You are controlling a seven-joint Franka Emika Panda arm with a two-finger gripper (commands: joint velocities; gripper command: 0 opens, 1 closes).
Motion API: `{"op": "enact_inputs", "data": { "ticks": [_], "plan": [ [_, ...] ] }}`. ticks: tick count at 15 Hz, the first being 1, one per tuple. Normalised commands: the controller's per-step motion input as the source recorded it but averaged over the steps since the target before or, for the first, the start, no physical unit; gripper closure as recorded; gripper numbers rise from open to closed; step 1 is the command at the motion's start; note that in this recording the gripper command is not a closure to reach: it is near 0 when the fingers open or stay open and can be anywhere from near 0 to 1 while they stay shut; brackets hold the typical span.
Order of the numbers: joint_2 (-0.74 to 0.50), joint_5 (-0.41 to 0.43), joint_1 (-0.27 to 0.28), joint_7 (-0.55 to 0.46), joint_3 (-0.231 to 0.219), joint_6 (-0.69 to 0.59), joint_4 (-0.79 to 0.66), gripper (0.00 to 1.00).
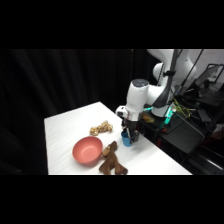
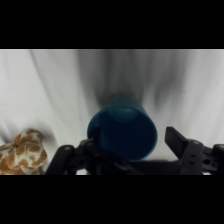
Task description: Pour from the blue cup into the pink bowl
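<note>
The blue cup (image 1: 126,139) stands upright on the white table (image 1: 65,125), to the right of the pink bowl (image 1: 87,150). My gripper (image 1: 131,134) has come down from above onto the cup. In the wrist view the blue cup (image 2: 122,131) shows from above, its mouth facing the camera, between the fingers of my gripper (image 2: 134,142). The right finger (image 2: 175,140) stands a little apart from the cup's rim. The left finger covers part of the cup's lower edge. The gripper is open. The bowl is out of the wrist view.
A brown plush toy (image 1: 112,160) lies between the bowl and the cup, near the table's front edge. A spotted tan plush toy (image 1: 101,128) lies behind the bowl, and the same spotted toy (image 2: 22,152) shows at the wrist view's lower left. Dark equipment (image 1: 180,130) stands right of the table.
</note>
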Motion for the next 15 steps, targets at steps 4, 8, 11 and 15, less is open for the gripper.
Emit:
{"op": "enact_inputs", "data": {
  "ticks": [4, 8, 11, 15],
  "plan": [
    [0.07, -0.208, 0.206, 0.31, -0.147, -0.04, 0.15, 1.00],
    [0.07, -0.071, 0.078, 0.10, -0.057, -0.08, 0.15, 1.00],
    [0.01, 0.043, -0.022, -0.04, 0.018, -0.12, 0.11, 0.63],
    [-0.19, 0.445, -0.186, -0.49, 0.227, -0.51, 0.12, 0.06]
  ]
}}
